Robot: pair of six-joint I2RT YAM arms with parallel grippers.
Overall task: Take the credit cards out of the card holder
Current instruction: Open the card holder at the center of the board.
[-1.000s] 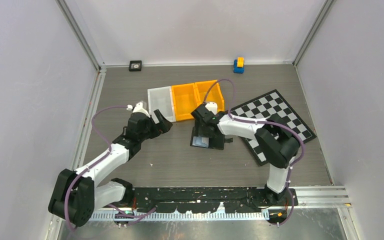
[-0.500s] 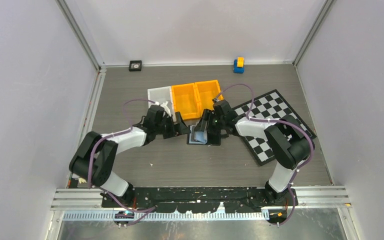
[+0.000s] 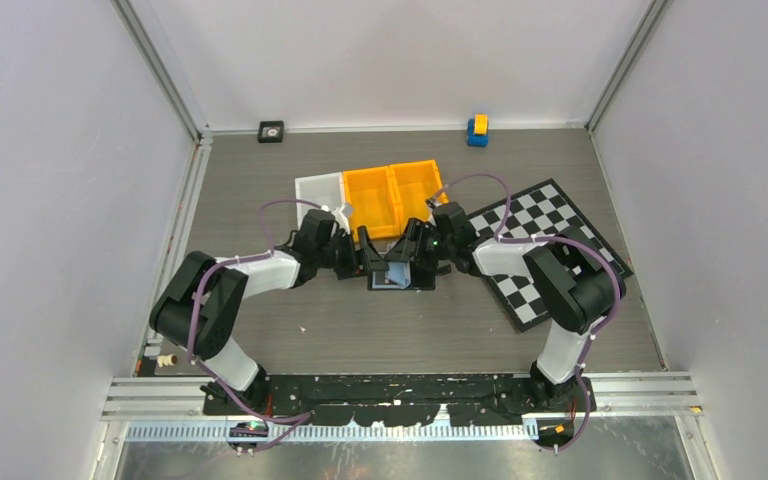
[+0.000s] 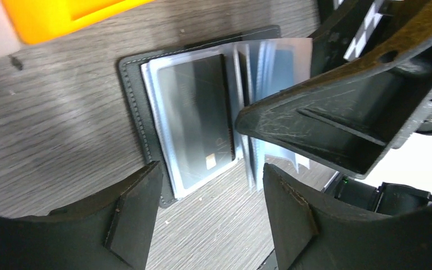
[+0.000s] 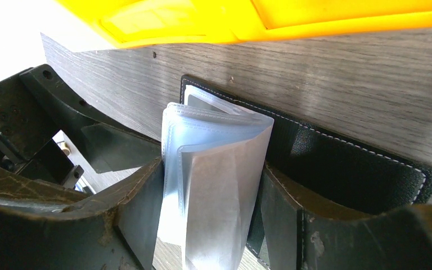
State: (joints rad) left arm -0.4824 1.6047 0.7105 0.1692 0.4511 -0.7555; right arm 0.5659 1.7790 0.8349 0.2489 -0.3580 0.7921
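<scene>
Card holder (image 4: 134,115), stitched black, clear sleeves (image 4: 273,59) pinched by right hand (image 5: 209,188), left hand (image 4: 211,173) spread

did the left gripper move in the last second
Yes. The left gripper moved right, from below the white bin to below the left orange bin, and is now open at the card holder's left edge.

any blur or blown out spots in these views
Left wrist: the fanned sleeves are blurred, the card beside them sharp, white patch at lower right blown out. Right wrist: orange bin soft and overbright, top-left corner washed out, sleeves crisp. Top external: even light, no glare, card holder tiny.
</scene>
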